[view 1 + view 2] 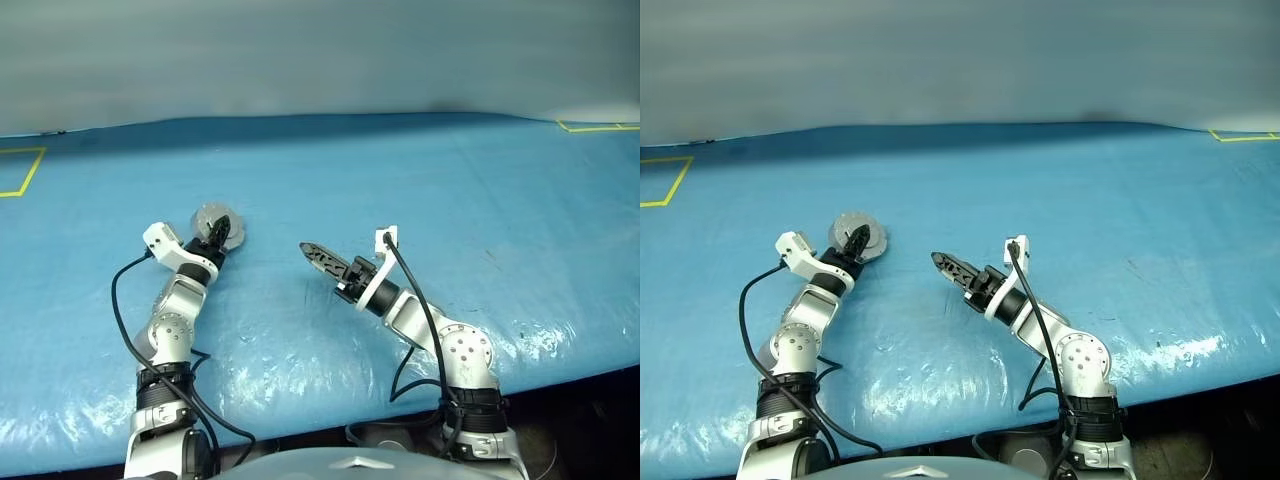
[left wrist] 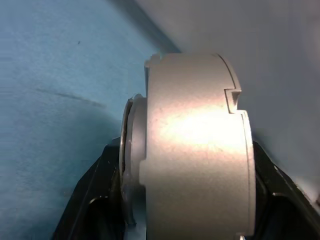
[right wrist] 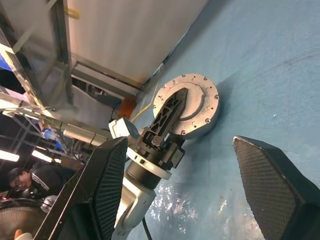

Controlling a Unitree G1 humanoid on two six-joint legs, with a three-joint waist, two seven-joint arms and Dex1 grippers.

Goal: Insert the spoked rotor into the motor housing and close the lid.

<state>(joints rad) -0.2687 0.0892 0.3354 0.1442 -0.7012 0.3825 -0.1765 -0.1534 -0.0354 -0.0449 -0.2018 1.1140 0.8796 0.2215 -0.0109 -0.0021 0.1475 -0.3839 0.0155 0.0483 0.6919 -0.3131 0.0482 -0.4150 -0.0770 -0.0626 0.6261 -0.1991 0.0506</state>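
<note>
The motor housing is a round silver-grey metal case, held on edge just above the blue table, left of centre. My left gripper is shut on it, one black finger across its flat screw-rimmed face and the other behind. In the left wrist view the housing's thick side sits between both fingers, with a thinner disc pressed against one side; whether that is the lid I cannot tell. The spoked rotor is hidden or out of view. My right gripper hangs open and empty to the right, pointing at the housing.
The blue plastic-covered table stretches wide ahead. Yellow tape marks lie at the far left and far right. The table's near edge runs beneath my right arm. A person sits far off to the side of the table.
</note>
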